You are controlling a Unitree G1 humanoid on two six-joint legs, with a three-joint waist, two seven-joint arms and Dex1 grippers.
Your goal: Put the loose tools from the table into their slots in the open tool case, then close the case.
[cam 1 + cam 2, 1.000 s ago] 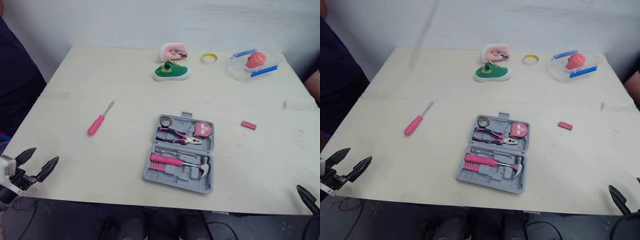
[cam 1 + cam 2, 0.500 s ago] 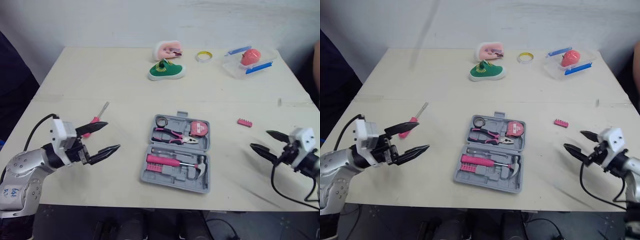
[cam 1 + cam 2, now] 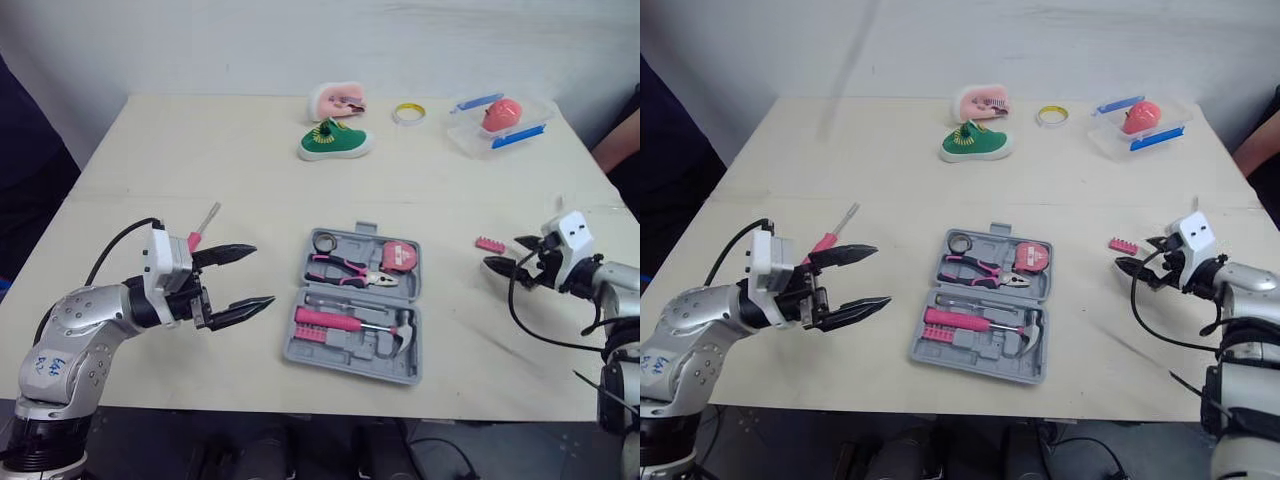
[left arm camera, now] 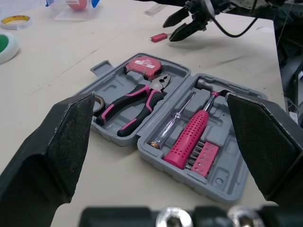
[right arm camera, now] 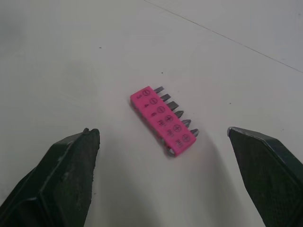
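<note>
Table, left tool splayed, right tool facing bits

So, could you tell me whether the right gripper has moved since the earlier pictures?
Yes. The right gripper, open, has moved forward and inward to the pink bit holder, which lay well ahead of it before.

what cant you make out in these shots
screwdriver: eye views, its pink handle is mostly behind the wrist block of the left gripper.
metal ring in the tool case: left wrist view, partly hidden by a gripper finger.
pink object in the clear container: eye views, too small to identify.
</note>
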